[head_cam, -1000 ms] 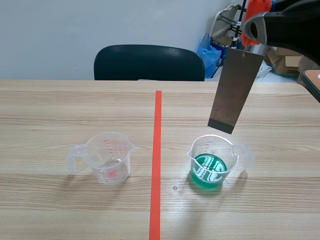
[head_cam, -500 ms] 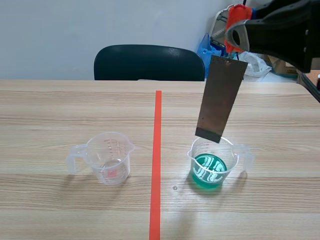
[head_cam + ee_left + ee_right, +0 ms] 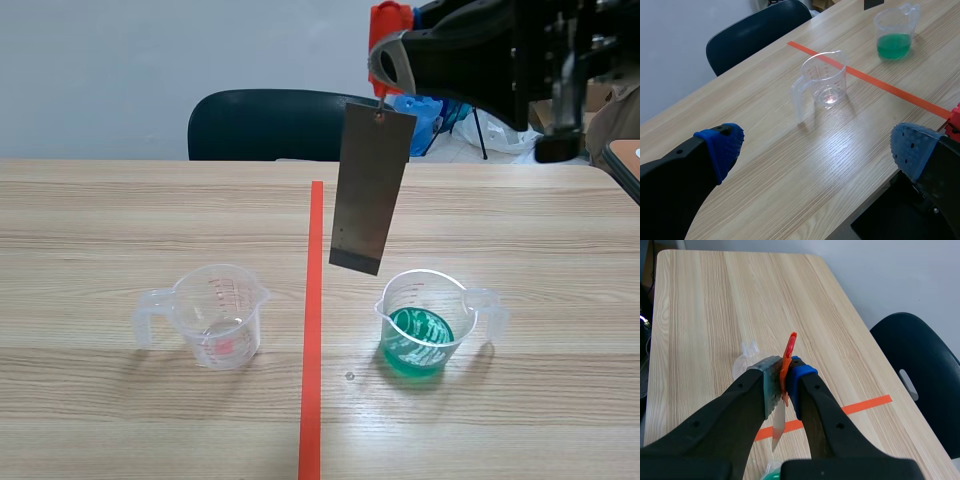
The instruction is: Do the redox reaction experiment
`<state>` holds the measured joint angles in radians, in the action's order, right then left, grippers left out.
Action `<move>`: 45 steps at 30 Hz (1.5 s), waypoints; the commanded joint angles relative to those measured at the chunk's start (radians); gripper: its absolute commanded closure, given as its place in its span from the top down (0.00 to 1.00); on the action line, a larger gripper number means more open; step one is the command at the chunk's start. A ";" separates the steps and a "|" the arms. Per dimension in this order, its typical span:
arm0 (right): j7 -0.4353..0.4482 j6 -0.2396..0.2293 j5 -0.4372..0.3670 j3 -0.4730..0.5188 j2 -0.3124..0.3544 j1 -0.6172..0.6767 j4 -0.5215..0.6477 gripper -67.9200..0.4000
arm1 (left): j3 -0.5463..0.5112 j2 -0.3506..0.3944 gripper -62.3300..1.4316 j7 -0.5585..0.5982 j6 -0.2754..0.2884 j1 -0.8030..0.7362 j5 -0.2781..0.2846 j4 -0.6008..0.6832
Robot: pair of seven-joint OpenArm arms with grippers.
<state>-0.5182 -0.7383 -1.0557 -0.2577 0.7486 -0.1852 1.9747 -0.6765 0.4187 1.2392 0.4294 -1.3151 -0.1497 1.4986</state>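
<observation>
Plate (image 3: pixel 371 190): swings left, off beaker (image 3: pixel 425 322), toward table's middle
Right gripper (image 3: pixel 782 385): clenched on clip (image 3: pixel 789 352)
Left gripper (image 3: pixel 816 149): released

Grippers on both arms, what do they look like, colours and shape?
Both are black, each with two thick fingers. The left gripper has blue dotted pads at its tips. The right gripper has one grey-green pad and one blue pad.
</observation>
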 commanded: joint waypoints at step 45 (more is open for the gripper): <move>-0.129 -0.007 0.196 -0.361 -0.525 -0.333 -0.295 0.02 | 0.005 -0.005 1.00 0.014 0.002 -0.002 0.010 0.006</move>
<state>-0.6590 -0.7380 -0.8448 -0.6186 0.2295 -0.4980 1.6661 -0.6765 0.4187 1.2392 0.4294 -1.3151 -0.1497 1.4986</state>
